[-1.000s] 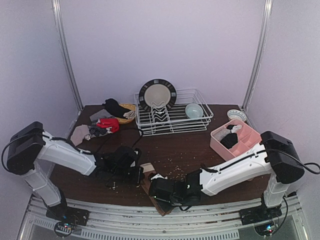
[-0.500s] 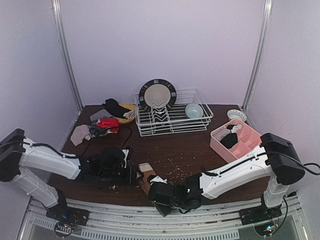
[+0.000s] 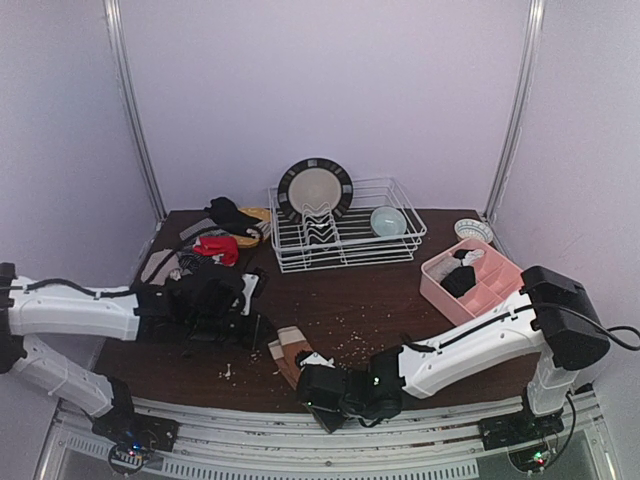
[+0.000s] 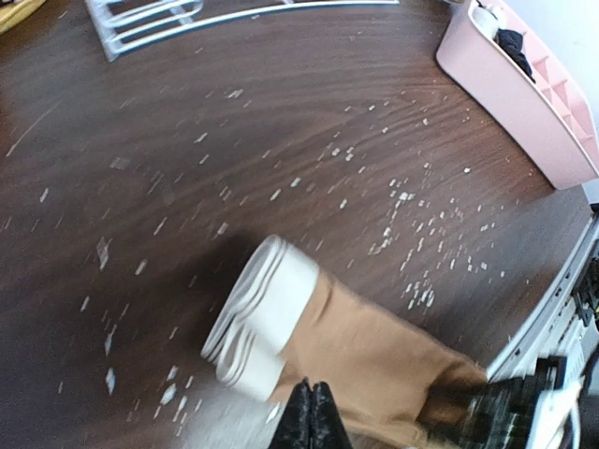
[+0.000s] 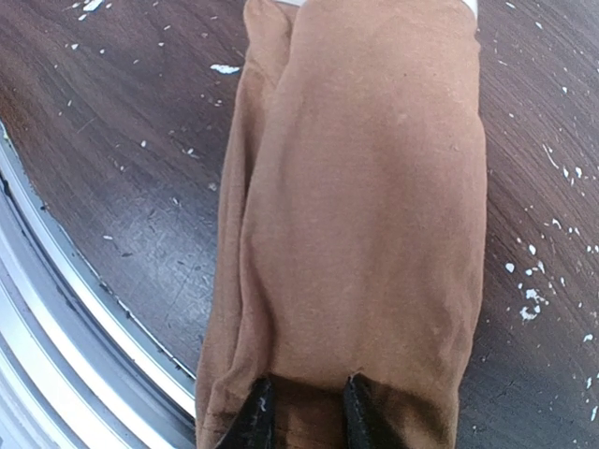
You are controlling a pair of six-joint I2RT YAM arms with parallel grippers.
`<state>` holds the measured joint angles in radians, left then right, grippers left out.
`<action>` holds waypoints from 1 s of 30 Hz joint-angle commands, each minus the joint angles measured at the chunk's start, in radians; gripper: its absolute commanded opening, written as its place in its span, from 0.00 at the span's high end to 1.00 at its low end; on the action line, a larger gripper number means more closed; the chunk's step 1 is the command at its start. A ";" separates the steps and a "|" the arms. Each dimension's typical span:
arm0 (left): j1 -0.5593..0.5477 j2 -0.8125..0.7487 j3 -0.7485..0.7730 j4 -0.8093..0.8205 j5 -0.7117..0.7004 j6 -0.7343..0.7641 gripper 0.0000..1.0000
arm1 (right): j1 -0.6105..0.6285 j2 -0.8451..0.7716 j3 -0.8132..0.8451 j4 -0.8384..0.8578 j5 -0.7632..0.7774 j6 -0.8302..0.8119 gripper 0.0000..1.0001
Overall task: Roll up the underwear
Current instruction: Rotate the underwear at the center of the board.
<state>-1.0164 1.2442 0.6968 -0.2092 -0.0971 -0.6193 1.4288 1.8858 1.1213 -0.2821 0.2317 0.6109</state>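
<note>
The brown underwear is lying at the near edge of the table, its long axis running from the near hem away to the pale rolled end, far and slightly left. The right gripper is crouching low at that near hem, fingers narrowly apart and pinching the cloth. The left gripper is hovering just beside the roll, closed tight on nothing.
</note>
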 commanded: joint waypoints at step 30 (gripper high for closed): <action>-0.040 0.271 -0.123 0.245 -0.036 -0.089 1.00 | -0.161 -0.102 -0.188 -0.159 -0.002 -0.138 0.65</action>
<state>-1.0145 1.5383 0.5850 0.1272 -0.0299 -0.6685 1.3468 1.7893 0.9810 -0.2718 0.2714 0.5686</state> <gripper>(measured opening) 0.001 0.311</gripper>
